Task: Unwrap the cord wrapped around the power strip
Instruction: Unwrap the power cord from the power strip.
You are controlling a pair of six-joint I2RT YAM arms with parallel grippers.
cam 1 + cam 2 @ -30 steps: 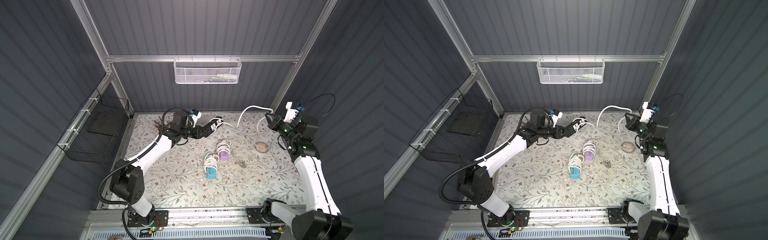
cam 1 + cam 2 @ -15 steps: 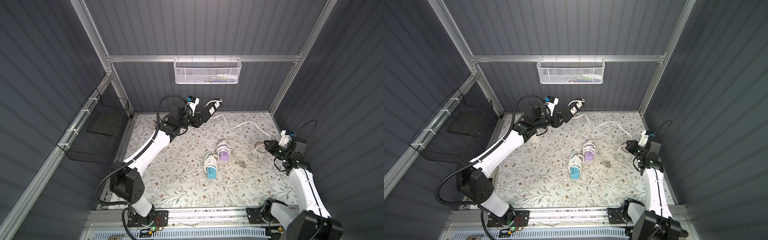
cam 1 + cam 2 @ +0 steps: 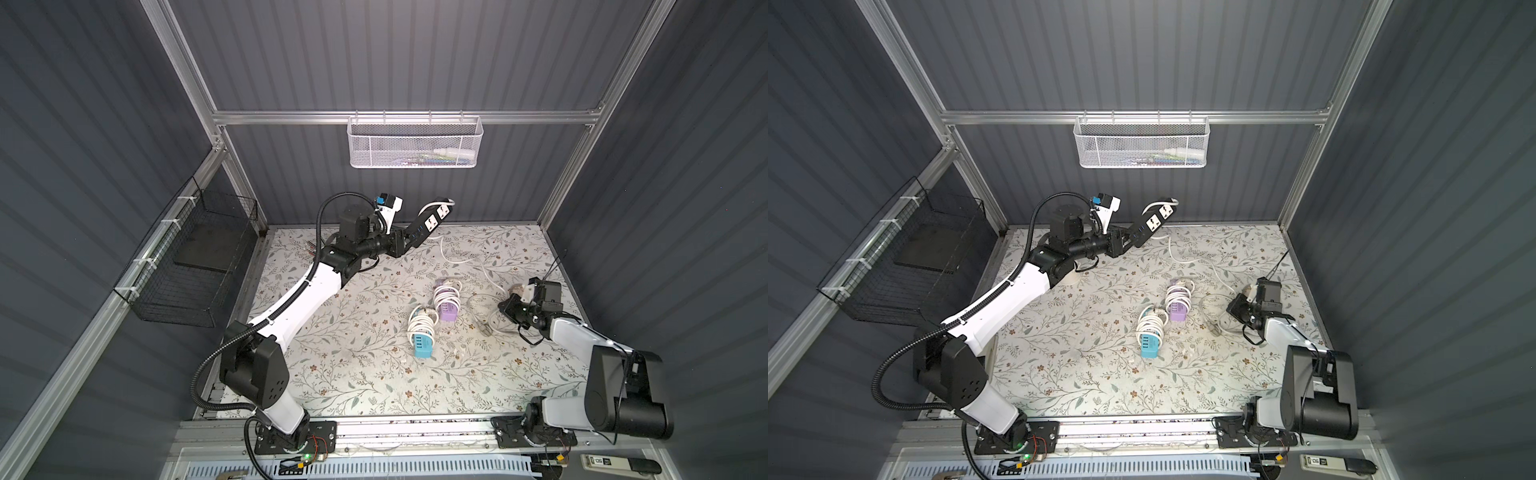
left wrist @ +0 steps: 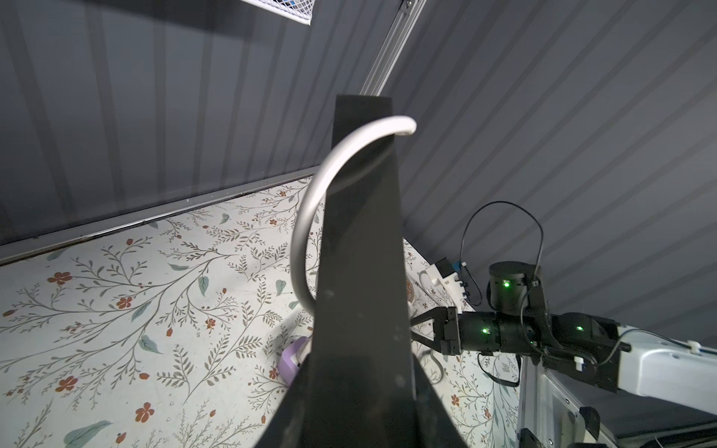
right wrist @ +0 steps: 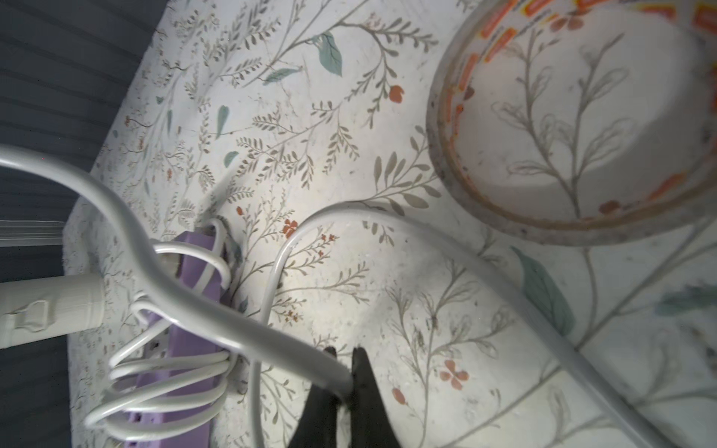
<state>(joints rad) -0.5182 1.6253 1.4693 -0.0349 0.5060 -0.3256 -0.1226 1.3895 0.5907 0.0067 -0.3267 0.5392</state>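
Note:
My left gripper (image 3: 404, 244) is shut on the near end of a black power strip (image 3: 428, 219), held tilted up above the table's back edge. Its white cord (image 3: 444, 251) leaves the strip's far end in one arc, drops to the table and runs loosely to my right gripper (image 3: 503, 308). That gripper sits low at the right and is shut on the cord (image 5: 271, 341), pinched between dark fingertips (image 5: 362, 364). In the left wrist view the strip (image 4: 364, 271) fills the middle and the cord (image 4: 306, 229) curves off its side. No turns round the strip show.
A purple power strip (image 3: 448, 305) and a blue one (image 3: 424, 343), each wound in white cord, lie mid-table. A tape roll (image 5: 582, 124) lies beside my right gripper. A white mesh basket (image 3: 415, 143) hangs on the back wall, and a black wire basket (image 3: 195, 266) on the left wall.
My left arm has lifted the power strip up toward the back wall. My right arm has come down from high at the back right to the table, drawing the cord out.

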